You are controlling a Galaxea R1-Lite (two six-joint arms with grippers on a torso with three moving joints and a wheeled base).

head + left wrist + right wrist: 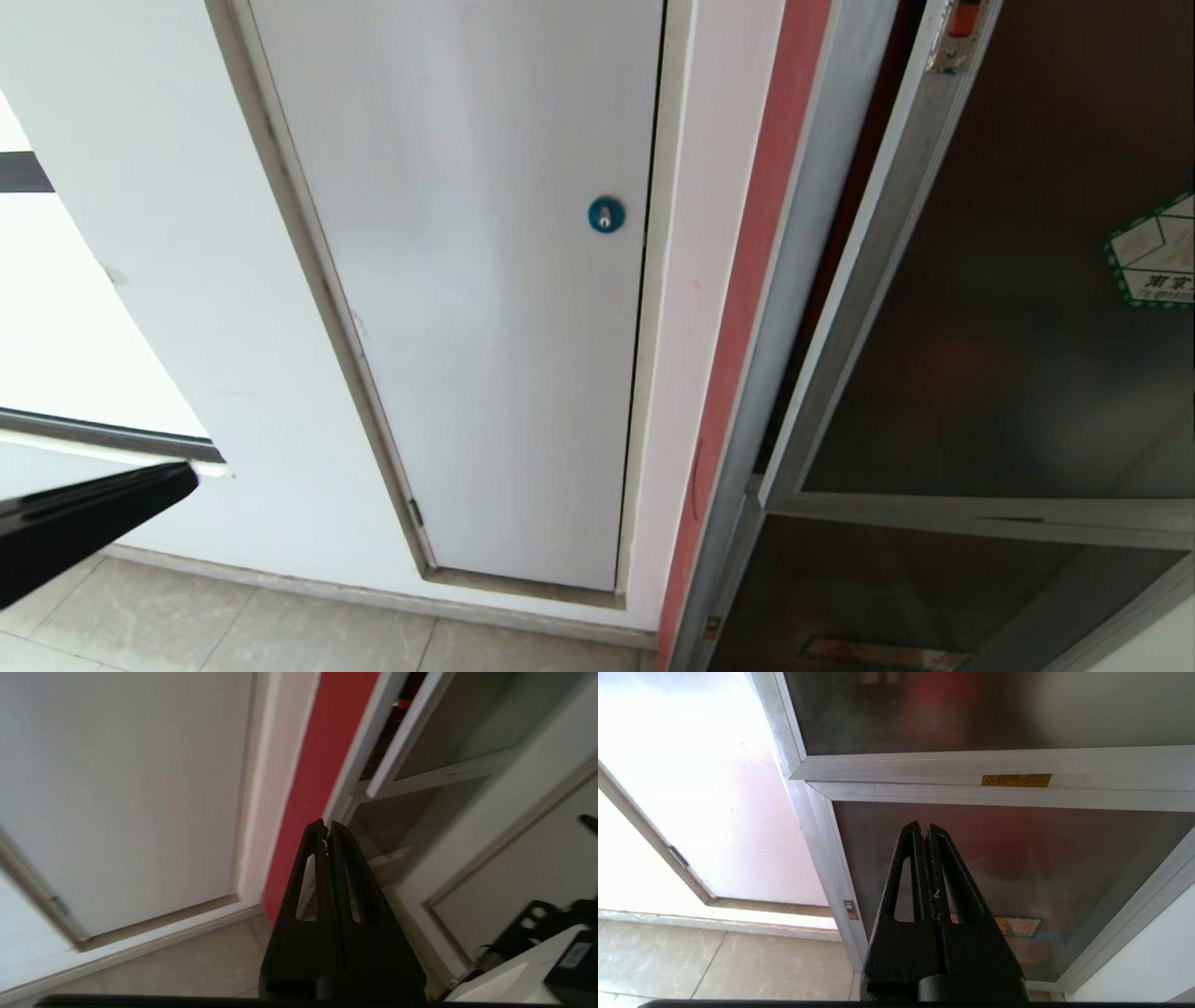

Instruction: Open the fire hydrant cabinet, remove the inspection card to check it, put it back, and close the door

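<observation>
the left hand (pixel 328 826) was clenched, its two black fingers pressed together with nothing between them. in the head view only its dark tip (pixel 182 476) showed, low at the left, in front of the white wall and above the tiled floor (pixel 280 630). from its own wrist view it pointed toward the red side strip (pixel 322 765) of the fire hydrant cabinet (pixel 803 280), near the cabinet's lower corner but apart from it.

the right hand (pixel 927 827) was likewise clenched and empty, and it did not show in the head view. it hung in front of the lower dark glass panel (pixel 1064 858) without touching it; a red label (pixel 1020 926) sat low on that panel, and a small yellow plate (pixel 1016 780) sat on the silver rail above.

the door (pixel 1008 280), dark tinted glass in a silver frame, stood slightly ajar: a narrow dark gap (pixel 840 233) ran between its edge and the cabinet frame. its small red latch (pixel 966 17) sat at the top of that edge, and the green-bordered white sticker (pixel 1156 252) lay on the glass at the far right. behind the tinted glass only a vague reddish glow could be made out; the contents of the cabinet could not be told, and the inspection card was not visible.

left of the cabinet stood the plain white panel (pixel 485 280) with its blue round lock (pixel 606 215), shut in its frame.
</observation>
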